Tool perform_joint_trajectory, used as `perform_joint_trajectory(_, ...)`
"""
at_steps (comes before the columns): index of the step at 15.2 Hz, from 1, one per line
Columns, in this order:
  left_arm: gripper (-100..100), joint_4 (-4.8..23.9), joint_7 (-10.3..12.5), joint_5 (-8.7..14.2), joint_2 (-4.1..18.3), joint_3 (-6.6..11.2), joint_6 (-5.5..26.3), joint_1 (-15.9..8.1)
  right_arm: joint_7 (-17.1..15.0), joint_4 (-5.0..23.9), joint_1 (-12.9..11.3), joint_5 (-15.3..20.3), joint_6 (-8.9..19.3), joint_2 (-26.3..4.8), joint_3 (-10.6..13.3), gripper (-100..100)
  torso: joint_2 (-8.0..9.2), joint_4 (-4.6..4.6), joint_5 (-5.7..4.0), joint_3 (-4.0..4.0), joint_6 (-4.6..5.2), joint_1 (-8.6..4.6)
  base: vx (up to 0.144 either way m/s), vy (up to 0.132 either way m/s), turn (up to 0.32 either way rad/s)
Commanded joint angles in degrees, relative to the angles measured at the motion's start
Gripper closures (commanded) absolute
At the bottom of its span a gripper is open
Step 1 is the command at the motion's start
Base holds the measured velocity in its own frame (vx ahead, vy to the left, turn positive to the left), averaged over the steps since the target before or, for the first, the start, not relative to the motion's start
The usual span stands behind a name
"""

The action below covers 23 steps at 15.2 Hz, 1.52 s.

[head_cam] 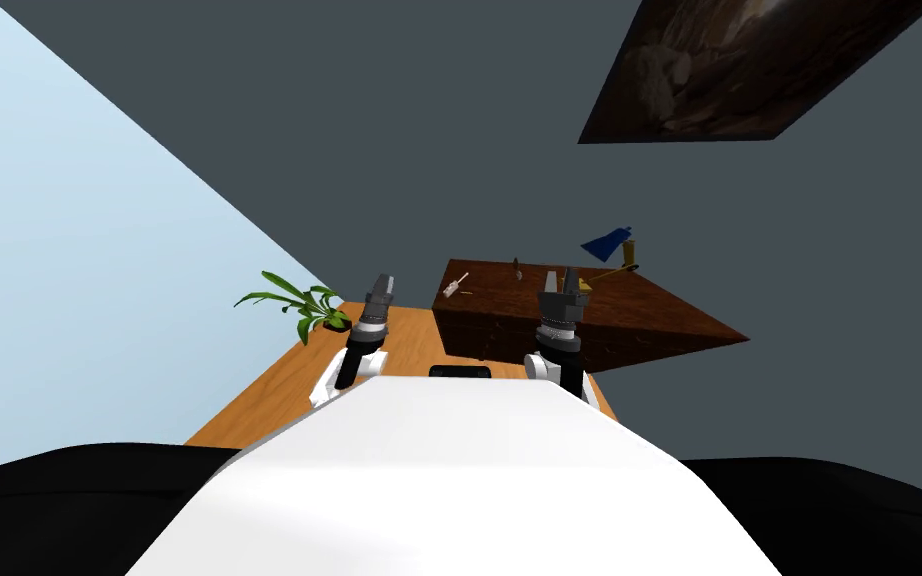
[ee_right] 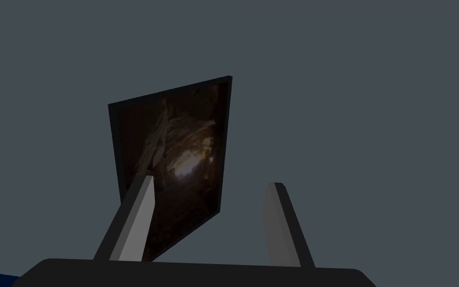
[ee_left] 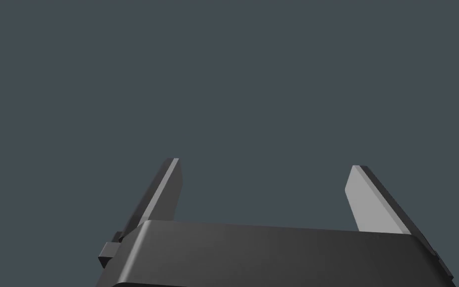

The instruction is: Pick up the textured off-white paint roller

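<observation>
The off-white paint roller (head_cam: 456, 285) lies on the top of a dark wooden cabinet (head_cam: 649, 310), near its left front corner, with its thin handle pointing away from the edge. Both arms are raised in front of the chest. The left gripper (head_cam: 381, 286) and the right gripper (head_cam: 561, 280) each have the fingers spread and hold nothing. The roller is well apart from both, a little nearer to the left one. To do the reach well, the robot should probably come closer, tilt the left gripper downward, and place the fingers across the roller's narrow side before closing.
</observation>
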<state>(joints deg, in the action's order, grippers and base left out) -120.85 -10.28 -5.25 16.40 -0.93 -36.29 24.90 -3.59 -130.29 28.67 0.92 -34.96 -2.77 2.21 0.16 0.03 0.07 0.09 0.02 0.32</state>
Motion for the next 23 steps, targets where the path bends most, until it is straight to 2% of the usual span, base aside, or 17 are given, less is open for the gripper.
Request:
perform_joint_trajectory(1, -100, 2.4, -2.8, -2.4, 2.9, 0.04, -1.2, -0.8, 0.0, 0.0, 0.0, 0.0, 0.0, 0.0, 0.0, 0, 0.0, 0.0, 0.0, 0.0, 0.0, 0.0, -0.044, 0.062, -0.227)
perform_joint_trajectory(3, -100, 2.4, -2.8, -2.4, 4.3, 0.04, -1.2, -0.8, 0.0, 0.0, 0.0, 0.0, 0.0, 0.0, 0.0, 0, 0.01, 0.0, 0.0, 0.01, 0.0, -0.01, -0.041, 0.05, -0.105)
perform_joint_trajectory(4, -100, 4.1, -5.0, -4.4, 6.3, -0.01, -2.1, -1.4, 0.0, 0.0, 0.0, 0.0, 0.0, 0.0, 0.0, 0, -0.02, 0.0, -0.01, -0.01, -0.02, -0.06, -0.03, 0.04, -0.134)
perform_joint_trajectory(6, -100, 5.9, -7.0, -6.5, 8.7, -0.09, -3.1, -1.9, 0.0, 0.0, 0.0, 0.0, 0.0, 0.0, 0.0, 0, -0.04, -0.01, -0.02, -0.02, 0.0, -0.08, -0.039, 0.046, -0.226)
perform_joint_trajectory(8, -100, 5.9, -7.3, -6.5, 10.2, -0.09, -3.1, -1.9, 0.0, 0.0, 0.0, 0.0, 0.0, 0.0, 0.0, 0, -0.02, 0.0, -0.01, -0.01, 0.01, -0.05, -0.037, 0.047, -0.131)
perform_joint_trajectory(9, -100, 7.7, -9.7, -8.7, 12.2, -0.18, -4.1, -2.5, 0.0, 0.0, 0.0, 0.0, 0.0, 0.0, 0.0, 0, -0.05, -0.01, -0.01, -0.03, -0.02, -0.07, -0.03, 0.038, -0.159)
perform_joint_trajectory(10, -100, 7.7, -9.7, -8.7, 13.3, -0.18, -4.1, -2.5, 0.0, 0.0, 0.0, 0.0, 0.0, 0.0, 0.0, 0, -0.06, -0.01, -0.02, -0.03, 0.01, -0.08, -0.034, 0.038, -0.196)
perform_joint_trajectory(11, -100, 9.7, -11.5, -10.7, 14.7, -0.28, -5.1, -3.0, 0.0, 0.0, 0.0, 0.0, 0.0, 0.0, 0.0, 0, -0.06, -0.01, -0.02, -0.04, 0.01, -0.09, -0.042, 0.038, -0.249)
perform_joint_trajectory(13, -100, 9.7, -12.2, -11.0, 16.4, -0.28, -5.1, -3.0, 0.0, 0.0, 0.0, 0.0, 0.0, 0.0, 0.0, 0, -0.04, -0.01, -0.02, -0.03, 0.02, -0.08, -0.04, 0.041, -0.168)
perform_joint_trajectory(14, -100, 11.7, -14.5, -13.3, 18.3, -0.4, -6.2, -3.6, 0.0, 0.0, 0.0, 0.0, 0.0, 0.0, 0.0, 0, -0.06, -0.01, -0.02, -0.03, -0.01, -0.09, -0.03, 0.039, -0.171)
perform_joint_trajectory(15, -100, 11.7, -14.8, -13.3, 19.6, -0.4, -6.2, -3.6, 0.0, 0.0, 0.0, 0.0, 0.0, 0.0, 0.0, 0, -0.08, -0.02, -0.02, -0.04, 0.02, -0.08, -0.038, 0.042, -0.246)
perform_joint_trajectory(16, -100, 13.8, -16.4, -15.3, 20.9, -0.52, -7.4, -4.3, 0.0, 0.0, 0.0, 0.0, 0.0, 0.0, 0.0, 0, -0.07, -0.02, -0.02, -0.04, 0.02, -0.07, -0.056, 0.047, -0.264)
perform_joint_trajectory(18, -100, 13.8, -17.5, -15.8, 22.7, -0.52, -7.4, -4.3, 0.0, 0.0, 0.0, 0.0, 0.0, 0.0, 0.0, 0, -0.03, -0.01, -0.01, -0.02, 0.02, -0.05, -0.043, 0.038, -0.172)
perform_joint_trajectory(19, -100, 15.9, -19.4, -18.1, 24.7, -0.66, -8.5, -4.9, 0.0, 0.0, 0.0, 0.0, 0.0, 0.0, 0.0, 0, -0.06, -0.01, -0.02, -0.03, -0.01, -0.09, -0.026, 0.025, -0.232)
perform_joint_trajectory(20, -100, 15.9, -20.2, -18.3, 25.9, -0.66, -8.5, -4.9, 0.0, 0.0, 0.0, 0.0, 0.0, 0.0, 0.0, 0, -0.09, -0.02, -0.03, -0.05, 0.03, -0.11, -0.028, 0.027, -0.244)
perform_joint_trajectory(21, -100, 18.0, -21.6, -20.1, 27.3, -0.82, -9.7, -5.6, 0.0, 0.0, 0.0, 0.0, 0.0, 0.0, 0.0, 0, -0.1, -0.02, -0.03, -0.06, 0.02, -0.12, -0.036, 0.025, -0.374)
perform_joint_trajectory(23, -100, 18.1, -23.0, -20.8, 29.1, -0.82, -9.7, -5.6, 0.0, 0.0, 0.0, 0.0, 0.0, 0.0, 0.0, 0, -0.1, -0.02, -0.03, -0.06, 0.02, -0.12, -0.034, 0.026, -0.175)
